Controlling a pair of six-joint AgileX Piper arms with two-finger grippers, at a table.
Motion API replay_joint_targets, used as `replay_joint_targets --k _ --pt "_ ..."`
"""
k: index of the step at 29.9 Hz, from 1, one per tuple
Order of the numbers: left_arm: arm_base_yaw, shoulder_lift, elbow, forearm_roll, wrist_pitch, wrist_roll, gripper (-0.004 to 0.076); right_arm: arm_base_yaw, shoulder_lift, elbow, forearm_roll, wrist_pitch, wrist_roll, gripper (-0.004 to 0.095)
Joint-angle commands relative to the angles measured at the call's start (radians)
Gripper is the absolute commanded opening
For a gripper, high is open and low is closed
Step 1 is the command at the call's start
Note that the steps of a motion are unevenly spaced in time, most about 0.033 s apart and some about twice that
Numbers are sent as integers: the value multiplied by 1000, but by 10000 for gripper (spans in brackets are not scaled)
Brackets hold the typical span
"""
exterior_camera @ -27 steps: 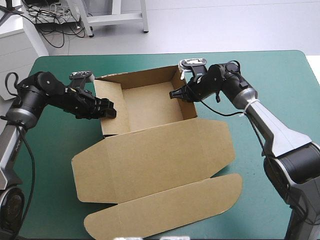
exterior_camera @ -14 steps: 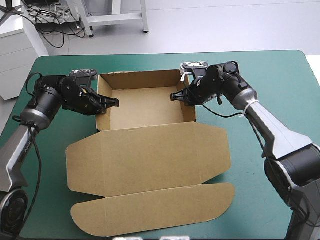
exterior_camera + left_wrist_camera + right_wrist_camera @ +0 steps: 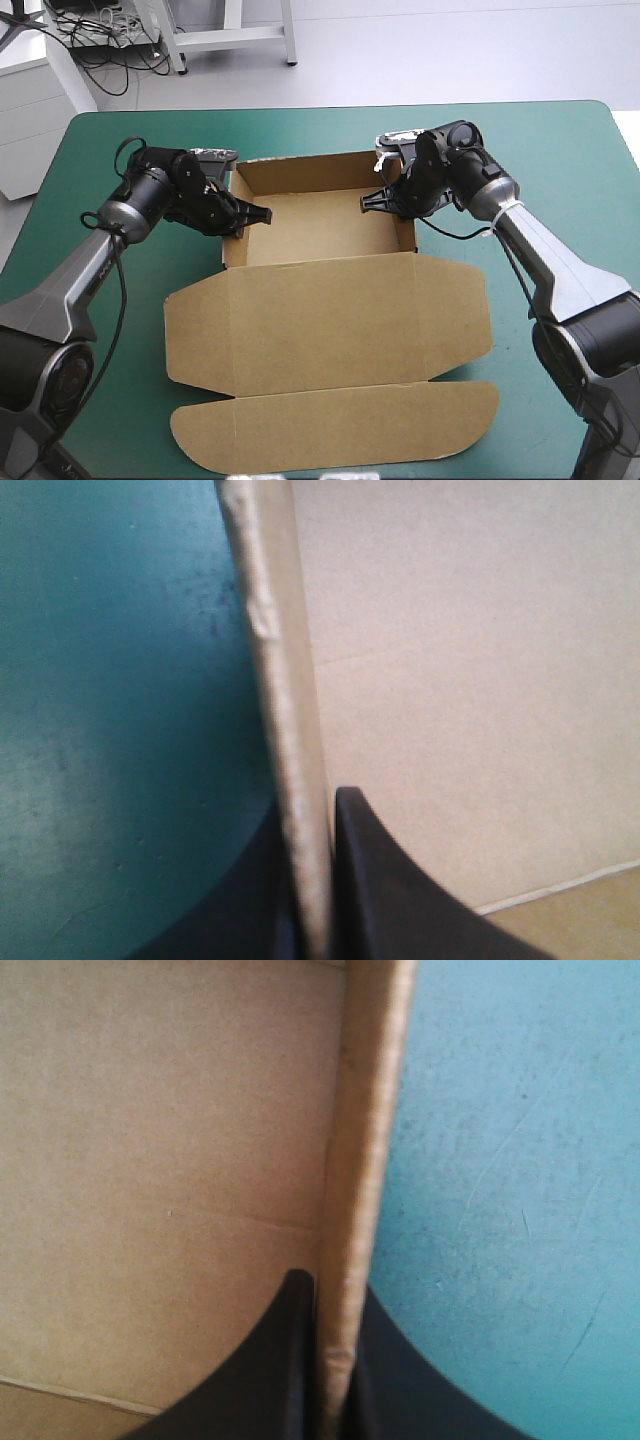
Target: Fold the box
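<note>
The box [image 3: 318, 215] is seen as an open tray at the far-middle of the teal-green surface [image 3: 560, 140], w/ its lid [image 3: 330, 320] laid flat toward the near edge and the long tuck flap [image 3: 330, 435] nearest of all. The left end effector [image 3: 248, 214] is pinched on the tray's left side wall [image 3: 285, 680], the board sandwiched between its black fingers [image 3: 380, 880], one inside the tray and one outside. The right end effector [image 3: 376, 203] is clamped on the right side wall [image 3: 360, 1110] the same way.

Handling, as judged: thin brown board, so light and prob. easily slid across the cover if pushed instead of lifted. Panels can be expected to be stiff across their faces but to hinge readily at the scored creases. The side walls look doubled over at the top edge — firmer there, and the best place to be gripped. A slight kink is visible on the left wall's top edge, so hard pinching may dent it.

The lid is best taken at its free edge or near the flap's ends, not mid-panel — bowing is likely otherwise.
</note>
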Motion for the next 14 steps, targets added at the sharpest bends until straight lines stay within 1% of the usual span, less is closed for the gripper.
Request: replay_joint_targets --k 1,6,8,10,12,14 --pt "-34 -7 -33 16 -44 32 -10 0 -14 -24 16 8 -37 -14" --pt "-45 25 -33 31 -50 38 -9 0 36 -24 30 85 -37 -14" --pt "-45 25 -33 53 -63 38 -7 0 44 -26 10 110 -41 -13" --pt "-45 25 -33 85 -65 40 20 2 44 -29 -13 110 -37 0" --pt "-45 25 -33 119 -50 54 83 2 44 -42 -50 110 12 76" --pt "-45 25 -33 150 -34 61 197 2 44 -57 -96 110 90 216"
